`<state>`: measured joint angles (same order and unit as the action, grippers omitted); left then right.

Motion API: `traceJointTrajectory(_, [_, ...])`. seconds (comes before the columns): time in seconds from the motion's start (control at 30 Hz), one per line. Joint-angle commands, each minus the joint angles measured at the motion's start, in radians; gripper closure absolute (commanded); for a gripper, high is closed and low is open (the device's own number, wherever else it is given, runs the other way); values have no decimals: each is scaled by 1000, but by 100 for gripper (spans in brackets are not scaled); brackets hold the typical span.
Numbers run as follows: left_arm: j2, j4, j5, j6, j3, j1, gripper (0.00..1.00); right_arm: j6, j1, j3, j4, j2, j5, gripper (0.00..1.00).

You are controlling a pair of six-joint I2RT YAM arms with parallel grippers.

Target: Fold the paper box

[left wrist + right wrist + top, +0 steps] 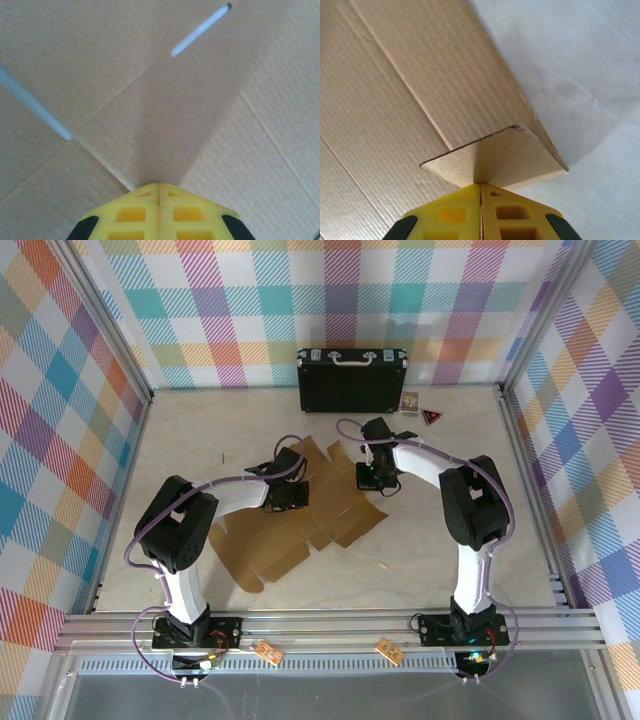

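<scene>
The paper box is a flat brown die-cut cardboard sheet lying mid-table between the two arms. My left gripper is over its left part. In the left wrist view its yellow fingers are shut, the tips resting on the paper box beside a crease. My right gripper is at the sheet's far right edge. Its jaws are shut, with the tips pinching a small raised flap of the paper box. Nothing sits between the left pair of fingers.
A black hard case with a silver handle stands at the back wall. A small card and a red triangle lie to its right. Two cut slots in the sheet show pale table. Aluminium rails border the near edge.
</scene>
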<state>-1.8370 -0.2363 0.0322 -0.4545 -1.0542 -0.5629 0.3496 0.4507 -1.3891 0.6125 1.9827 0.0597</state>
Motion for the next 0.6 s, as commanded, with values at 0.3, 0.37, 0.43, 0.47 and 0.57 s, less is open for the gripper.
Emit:
traceJointTrajectory(0.3, [-100, -183, -18, 19, 49, -17, 100, -29, -10, -49, 114, 161, -9, 91])
traceJointTrajectory(0.37, [-100, -184, -18, 19, 48, -16, 100, -31, -10, -47, 111, 167, -2, 92])
traceJointTrajectory(0.43, [-98, -184, -21, 19, 49, -17, 100, -25, -10, -30, 86, 142, 6, 93])
traceJointTrajectory(0.47, [-99, -186, -23, 19, 48, -17, 100, -20, -10, -21, 73, 120, 2, 93])
traceJointTrajectory(0.57, [-99, -188, -25, 19, 48, -16, 100, -14, -24, -15, 72, 63, -35, 92])
